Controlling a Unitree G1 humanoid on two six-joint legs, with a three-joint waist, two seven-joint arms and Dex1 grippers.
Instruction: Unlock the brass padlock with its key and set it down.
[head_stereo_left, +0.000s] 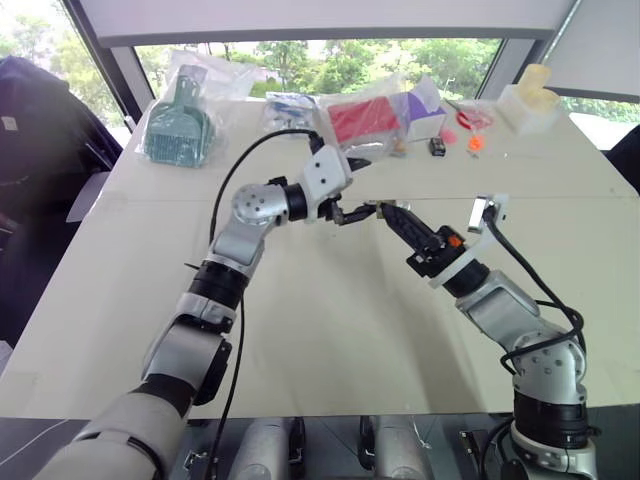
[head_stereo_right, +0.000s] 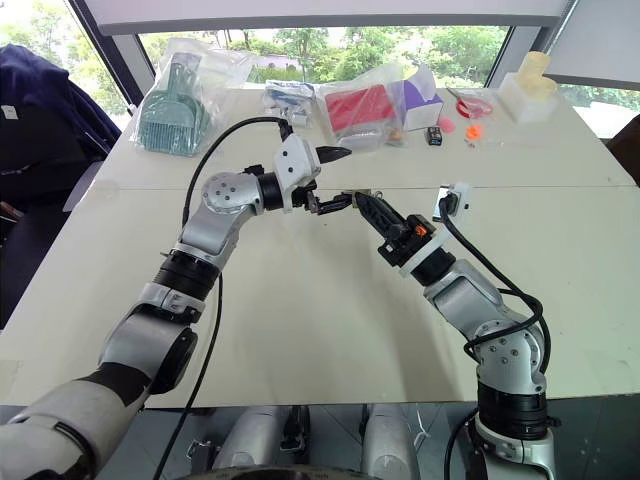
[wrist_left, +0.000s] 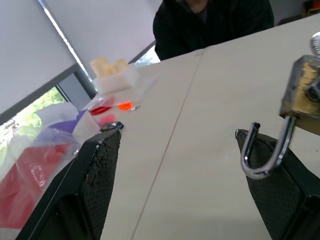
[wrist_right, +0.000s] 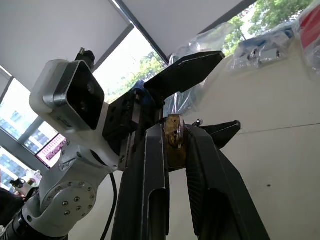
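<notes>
- The small dull-gold brass padlock (wrist_right: 174, 140) sits pinched in the black two-fingered right gripper (head_stereo_left: 392, 212), above mid-table.
- Its silvery shackle (wrist_left: 266, 152) hangs sprung, pointing toward the spread-apart left gripper (head_stereo_right: 335, 178).
- Bare white table (head_stereo_left: 330, 330) lies beneath.

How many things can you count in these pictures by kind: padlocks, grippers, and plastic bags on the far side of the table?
Padlocks: 1, the brass padlock, shackle swung open, held in the right gripper.
Grippers: 2, the right gripper and the open left gripper.
Plastic bags: 4, the green comb bag, the small bag, the red bag, the clear bag by the white box.
Total: 7
</notes>
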